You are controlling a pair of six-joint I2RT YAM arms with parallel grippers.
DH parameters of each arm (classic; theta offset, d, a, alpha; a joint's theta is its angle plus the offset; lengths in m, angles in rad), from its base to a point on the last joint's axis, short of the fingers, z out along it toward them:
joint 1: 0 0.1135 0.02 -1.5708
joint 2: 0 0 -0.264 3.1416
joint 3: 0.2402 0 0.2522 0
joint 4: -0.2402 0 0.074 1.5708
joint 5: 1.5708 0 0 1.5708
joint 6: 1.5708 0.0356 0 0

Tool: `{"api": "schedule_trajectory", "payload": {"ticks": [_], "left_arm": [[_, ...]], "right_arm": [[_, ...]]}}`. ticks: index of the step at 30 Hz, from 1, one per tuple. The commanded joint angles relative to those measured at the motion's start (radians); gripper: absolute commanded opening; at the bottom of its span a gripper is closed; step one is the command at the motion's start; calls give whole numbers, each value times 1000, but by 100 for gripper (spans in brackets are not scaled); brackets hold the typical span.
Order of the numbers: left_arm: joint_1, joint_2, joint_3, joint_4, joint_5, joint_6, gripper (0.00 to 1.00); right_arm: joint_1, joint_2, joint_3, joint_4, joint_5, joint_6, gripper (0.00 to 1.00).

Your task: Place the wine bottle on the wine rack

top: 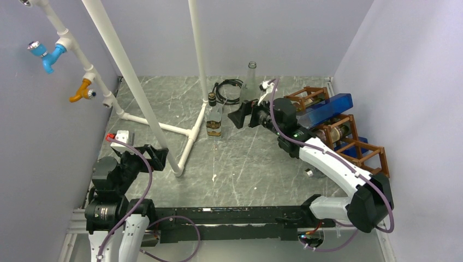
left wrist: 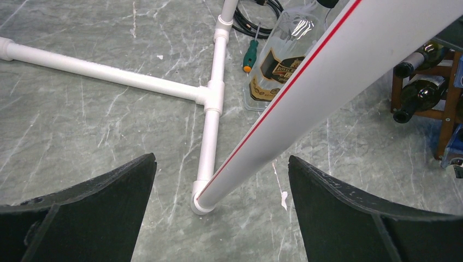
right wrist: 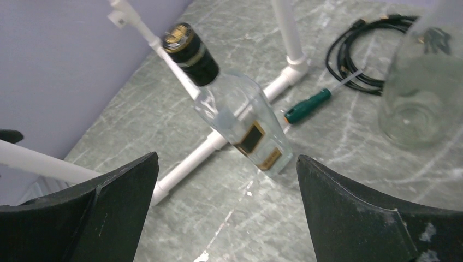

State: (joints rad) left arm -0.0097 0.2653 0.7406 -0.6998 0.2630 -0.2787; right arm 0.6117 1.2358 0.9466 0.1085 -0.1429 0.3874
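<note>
Clear glass under a black cap: showing the wine bottle (top: pixel 214 119) standing upright in the far half of the table (top: pixel 251 164), about midway between its left and right edges, just beside the white pipe frame (top: pixel 174 129) and not yet lying in the rack (top: pixel 371 146). Showing that reddish-brown rack sitting along the right edge toward the far right corner, already cradling dark bottles (left wrist: pixel 417 95) on their sides and carrying a blue box (top: pixel 330 108) across its top.

Catching the right gripper (top: pixel 244 115) hovering just right of the wine bottle, jaws gaping wide and gripping nothing. In its wrist view, framing the wine bottle ahead between the two black fingers (right wrist: pixel 98 213), with clear gaps on both sides.

Finding the left gripper (top: pixel 154 156) raised near the left edge, likewise spread wide and holding nothing, flanking the foot of a slanting frame pipe without touching it.

Taking in, too, a green-handled screwdriver (right wrist: pixel 308 105) lying on the grey veined top just behind the wine bottle, toward the far edge, with its thin shaft reaching to a coiled black cable (top: pixel 228 90). Picking out a tall bottle (top: pixel 250 82) of clear glass standing near the far edge, between that cable and the rack.
</note>
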Motion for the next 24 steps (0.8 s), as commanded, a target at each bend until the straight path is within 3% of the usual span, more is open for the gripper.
{"api": "schedule_trajectory", "payload": {"ticks": [1, 11, 24], "left_arm": [[7, -1, 21, 24, -9, -10, 97], [7, -8, 22, 21, -18, -13, 96], [7, -10, 18, 30, -6, -10, 97]], "right_arm": [[30, 46, 93, 168, -37, 10, 100], [104, 247, 206, 319, -59, -49, 100], [189, 441, 420, 104, 246, -217, 93]]}}
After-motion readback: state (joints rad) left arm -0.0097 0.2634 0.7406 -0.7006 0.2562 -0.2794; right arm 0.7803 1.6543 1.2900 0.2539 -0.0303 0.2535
